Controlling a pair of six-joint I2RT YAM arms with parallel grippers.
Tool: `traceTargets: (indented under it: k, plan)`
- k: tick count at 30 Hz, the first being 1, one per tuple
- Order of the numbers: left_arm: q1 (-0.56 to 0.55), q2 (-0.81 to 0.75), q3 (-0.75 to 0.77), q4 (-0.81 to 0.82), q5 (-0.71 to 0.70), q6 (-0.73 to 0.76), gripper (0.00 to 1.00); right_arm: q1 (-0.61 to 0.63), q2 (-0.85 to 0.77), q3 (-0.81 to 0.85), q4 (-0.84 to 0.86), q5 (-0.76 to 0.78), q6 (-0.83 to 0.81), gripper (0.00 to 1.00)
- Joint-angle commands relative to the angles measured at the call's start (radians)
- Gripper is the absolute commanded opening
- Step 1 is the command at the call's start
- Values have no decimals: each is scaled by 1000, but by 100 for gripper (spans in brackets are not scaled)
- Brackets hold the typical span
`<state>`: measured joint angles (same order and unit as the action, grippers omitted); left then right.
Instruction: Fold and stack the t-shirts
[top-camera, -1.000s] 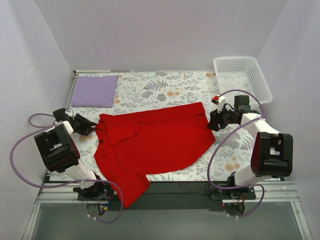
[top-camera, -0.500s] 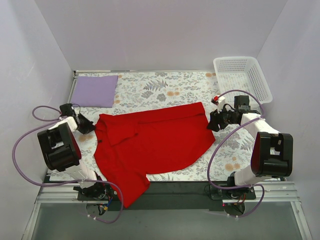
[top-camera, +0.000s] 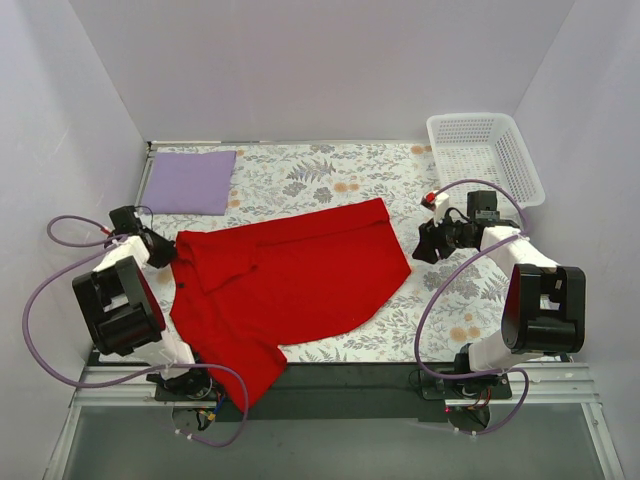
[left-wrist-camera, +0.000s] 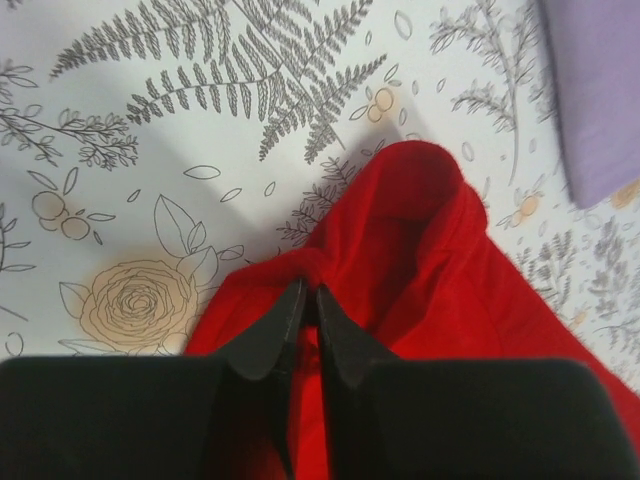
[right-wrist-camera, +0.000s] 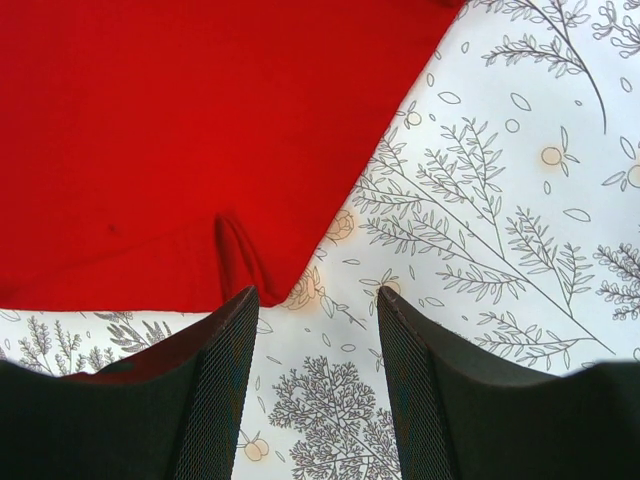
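left gripper (left-wrist-camera: 308, 296): jaws pinched on a fold of red t-shirt (top-camera: 290, 275) at its left edge, gripped bit mostly hidden | right gripper (right-wrist-camera: 318, 300): jaws parted, empty, above table (top-camera: 330, 175) at shirt's right edge | shirt spread mid-table, near corner drooping over front edge | lavender t-shirt (top-camera: 188, 182) flat, far-left corner | basket (top-camera: 485, 155) far right

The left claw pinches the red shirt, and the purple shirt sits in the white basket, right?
No. The left gripper does pinch the red t-shirt, but the lavender t-shirt lies on the table, outside the basket; the top view shows it.
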<state>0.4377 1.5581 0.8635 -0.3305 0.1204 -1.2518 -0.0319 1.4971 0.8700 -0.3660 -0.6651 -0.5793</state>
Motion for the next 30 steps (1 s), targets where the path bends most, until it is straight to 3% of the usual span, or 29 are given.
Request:
traceTargets:
  k: [1, 2, 6, 13, 21, 30]
  plan:
    - [7, 16, 12, 2, 53, 18, 11, 68, 15, 53, -7, 18, -8, 57]
    - [10, 14, 11, 5, 56, 22, 21, 110, 20, 66, -5, 31, -10, 58]
    - [26, -41, -7, 16, 50, 28, 38, 190, 104, 167, -5, 70, 28, 58]
    - [35, -230, -83, 48, 80, 35, 51, 233, 264, 375, -5, 139, 107, 58]
    - [35, -314, -130, 94, 222, 63, 57, 233, 371, 491, -5, 147, 124, 58]
    - [30, -322, -188, 143, 262, 81, 57, 228, 428, 547, -5, 148, 154, 58]
